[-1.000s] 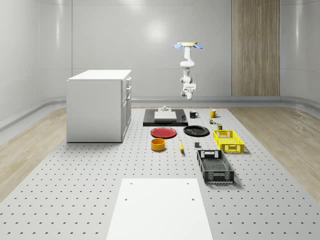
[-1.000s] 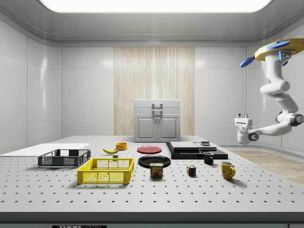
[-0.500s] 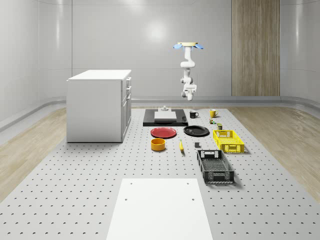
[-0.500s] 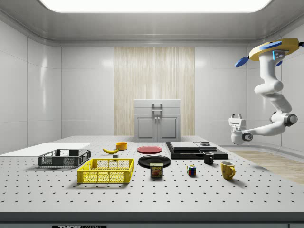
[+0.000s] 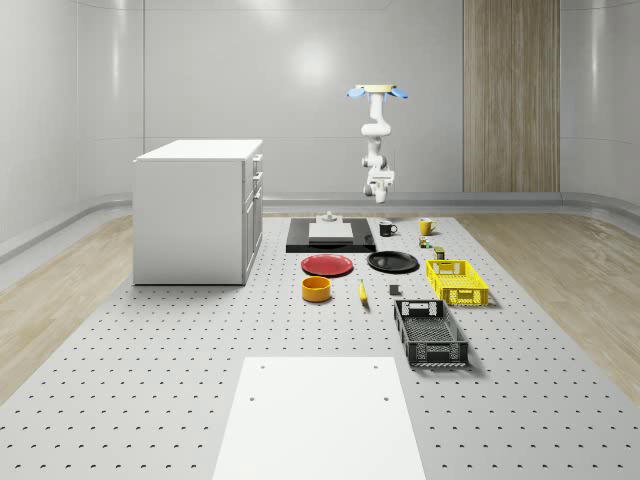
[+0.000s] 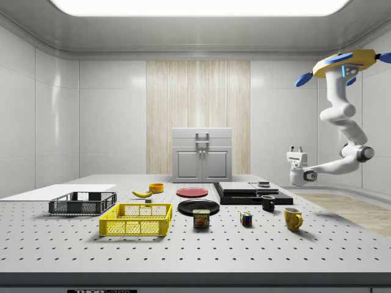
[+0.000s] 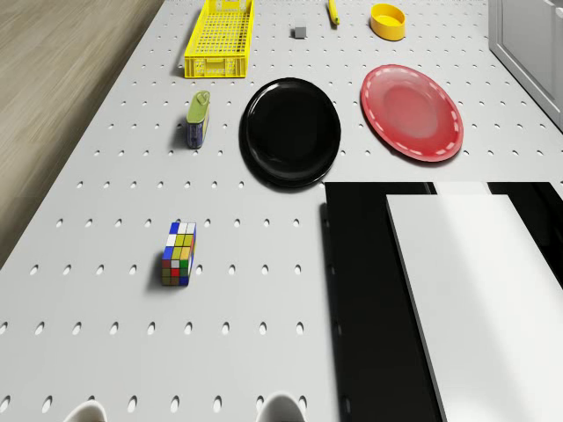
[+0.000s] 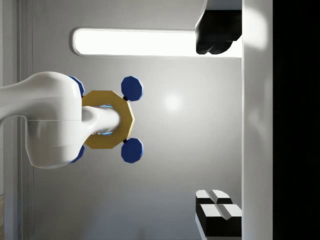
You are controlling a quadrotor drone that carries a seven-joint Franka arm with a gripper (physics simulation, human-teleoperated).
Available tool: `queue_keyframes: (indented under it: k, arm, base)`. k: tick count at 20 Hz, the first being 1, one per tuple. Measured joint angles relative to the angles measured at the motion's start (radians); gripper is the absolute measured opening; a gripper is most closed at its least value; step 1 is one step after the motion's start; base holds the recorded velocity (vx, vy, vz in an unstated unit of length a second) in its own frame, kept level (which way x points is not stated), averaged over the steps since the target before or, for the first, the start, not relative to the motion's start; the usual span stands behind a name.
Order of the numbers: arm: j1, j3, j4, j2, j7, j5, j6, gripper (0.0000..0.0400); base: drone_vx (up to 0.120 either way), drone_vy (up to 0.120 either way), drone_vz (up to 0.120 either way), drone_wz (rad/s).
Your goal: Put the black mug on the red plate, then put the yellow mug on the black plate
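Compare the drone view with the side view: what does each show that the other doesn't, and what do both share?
Drone view: a top-down look in which the black plate and red plate lie side by side, apart. Side view: the drone hovering high at the side view's right, its gripper open and pointing up, plus the black mug and yellow mug standing on the table, off the plates. Both: the plates, yellow crate, can and puzzle cube.
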Motion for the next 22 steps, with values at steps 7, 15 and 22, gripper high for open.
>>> queue_keyframes:
  k: [7,15,22]
  arm:
    - [-0.002,0.005,-0.004,-0.004,0.001,-0.007,0.005,0.0400]
    - [-0.008,0.026,-0.008,-0.008,0.004,-0.036,0.011,0.0400]
    - [-0.028,0.088,-0.017,-0.013,0.016,-0.123,0.018,0.0400]
  base:
    - [0.114,0.000,0.000,0.000]
    - [0.000,-0.100,0.000,0.000]
    - [0.000,0.000,-0.063,0.000]
